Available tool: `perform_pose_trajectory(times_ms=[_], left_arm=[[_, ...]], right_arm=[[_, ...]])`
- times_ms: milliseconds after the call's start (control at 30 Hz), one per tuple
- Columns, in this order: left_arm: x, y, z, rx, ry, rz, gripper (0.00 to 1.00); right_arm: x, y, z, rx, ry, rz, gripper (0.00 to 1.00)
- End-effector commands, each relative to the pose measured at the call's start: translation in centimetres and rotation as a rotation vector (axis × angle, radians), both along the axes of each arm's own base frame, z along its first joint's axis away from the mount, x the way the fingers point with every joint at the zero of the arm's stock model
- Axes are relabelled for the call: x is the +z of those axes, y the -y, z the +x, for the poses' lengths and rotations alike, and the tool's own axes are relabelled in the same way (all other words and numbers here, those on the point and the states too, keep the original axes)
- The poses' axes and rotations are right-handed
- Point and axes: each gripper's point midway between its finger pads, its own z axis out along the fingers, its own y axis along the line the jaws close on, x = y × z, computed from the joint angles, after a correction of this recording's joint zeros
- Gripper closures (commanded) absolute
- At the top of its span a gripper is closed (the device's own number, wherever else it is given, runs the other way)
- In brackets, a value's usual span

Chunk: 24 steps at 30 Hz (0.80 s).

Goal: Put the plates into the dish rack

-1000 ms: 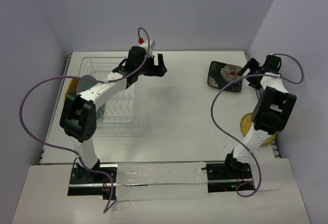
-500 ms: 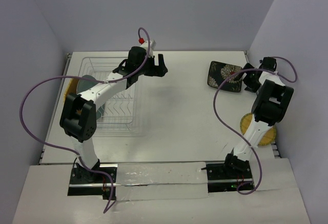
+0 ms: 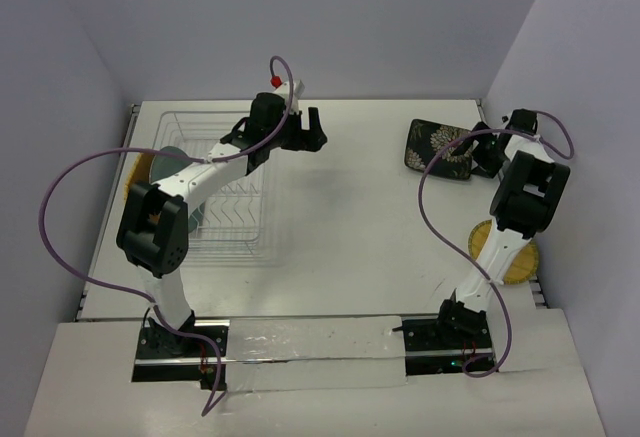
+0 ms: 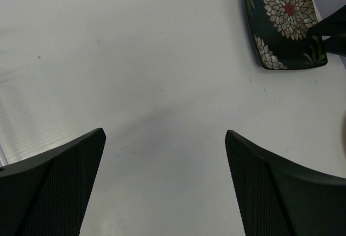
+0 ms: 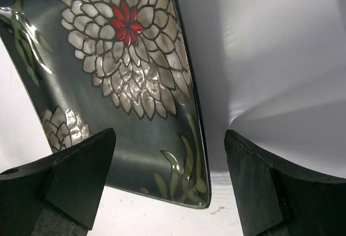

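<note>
A black square plate with a floral pattern (image 3: 438,146) lies flat at the table's back right. My right gripper (image 5: 168,139) is open and straddles its near edge (image 5: 200,139): one finger is over the plate, the other over bare table. In the top view that gripper (image 3: 487,152) is at the plate's right side. The white wire dish rack (image 3: 232,219) stands at the left, with a teal-grey plate (image 3: 168,161) upright in it and a yellow plate (image 3: 134,173) at its left side. My left gripper (image 3: 305,129) hovers open and empty just right of the rack's far end.
Another yellow-tan plate (image 3: 508,257) lies near the right edge, partly under my right arm. The side wall runs close behind the right gripper. The left wrist view shows bare table and the black plate (image 4: 284,22) in its far right corner.
My right gripper has moved down onto the black plate's edge, and its jaws have narrowed slightly. The left arm has stayed still.
</note>
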Motion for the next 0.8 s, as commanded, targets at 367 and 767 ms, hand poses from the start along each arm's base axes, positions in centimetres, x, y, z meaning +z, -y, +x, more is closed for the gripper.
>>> perform_pose_trajectory(times_ms=[367, 767], left_arm=[[3.2, -0.1, -0.3, 0.006, 0.077, -0.042, 0.01], [3.5, -0.1, -0.6, -0.004, 0.080, -0.049, 0.01]], right_arm=[[-1.6, -0.8, 0.2, -0.030, -0.053, 0.097, 0.43], [-0.3, -1.0, 0.3, -0.004, -0.005, 0.075, 1.00]])
